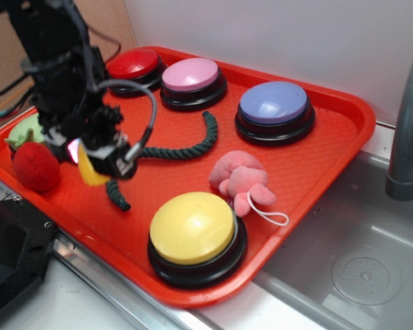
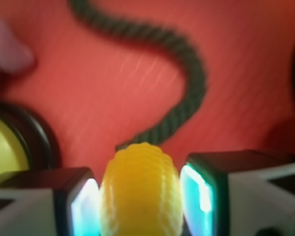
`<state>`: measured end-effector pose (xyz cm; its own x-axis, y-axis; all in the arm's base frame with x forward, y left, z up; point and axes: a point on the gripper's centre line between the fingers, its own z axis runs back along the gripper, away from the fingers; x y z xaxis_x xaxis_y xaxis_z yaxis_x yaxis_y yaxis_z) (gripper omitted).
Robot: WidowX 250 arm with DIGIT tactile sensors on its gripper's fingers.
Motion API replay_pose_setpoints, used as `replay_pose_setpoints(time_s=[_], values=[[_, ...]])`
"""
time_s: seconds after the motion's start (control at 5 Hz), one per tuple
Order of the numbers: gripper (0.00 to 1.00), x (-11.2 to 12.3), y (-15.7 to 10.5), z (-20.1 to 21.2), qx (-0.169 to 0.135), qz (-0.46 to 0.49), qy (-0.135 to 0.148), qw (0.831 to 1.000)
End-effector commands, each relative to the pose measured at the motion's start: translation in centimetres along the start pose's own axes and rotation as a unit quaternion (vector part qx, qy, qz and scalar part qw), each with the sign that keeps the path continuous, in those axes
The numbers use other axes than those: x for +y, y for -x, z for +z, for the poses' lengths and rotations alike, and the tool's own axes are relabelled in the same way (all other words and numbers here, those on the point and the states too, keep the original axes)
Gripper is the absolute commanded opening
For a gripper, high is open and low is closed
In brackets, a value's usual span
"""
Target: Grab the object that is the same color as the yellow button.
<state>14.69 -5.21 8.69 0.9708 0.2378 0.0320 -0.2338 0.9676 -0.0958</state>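
Note:
The object, a small yellow corn cob (image 2: 140, 194) with a bumpy surface, sits between my two glowing pads (image 2: 85, 209), which press on both its sides. In the exterior view the corn (image 1: 89, 170) hangs a little above the red tray (image 1: 330, 137), held in my gripper (image 1: 96, 161) at the tray's left. The yellow button (image 1: 191, 228), a smooth dome on a black base, stands at the tray's front edge, to the right of my gripper; its edge shows as the yellow button (image 2: 5, 150) at the left of the wrist view.
A dark green rope (image 1: 186, 148) curls across the tray's middle. A pink plush (image 1: 241, 180) lies by the yellow button. Red (image 1: 133, 64), pink (image 1: 191, 75) and purple (image 1: 274, 104) buttons line the back. A red strawberry toy (image 1: 36, 165) and pale green button (image 1: 24, 129) sit left. A sink (image 1: 358, 261) lies right.

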Motion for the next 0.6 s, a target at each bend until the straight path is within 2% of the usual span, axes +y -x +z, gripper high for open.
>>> replay_pose_setpoints(time_s=[0.0, 0.2, 0.4], values=[[0.0, 0.8, -3.7, 10.5, -0.054, 0.021, 0.06, 0.997], [0.0, 1.5, -4.4, 12.1, -0.068, 0.021, 0.049, 0.996], [0.0, 2.0, -4.6, 11.7, -0.076, 0.019, 0.048, 0.996]])
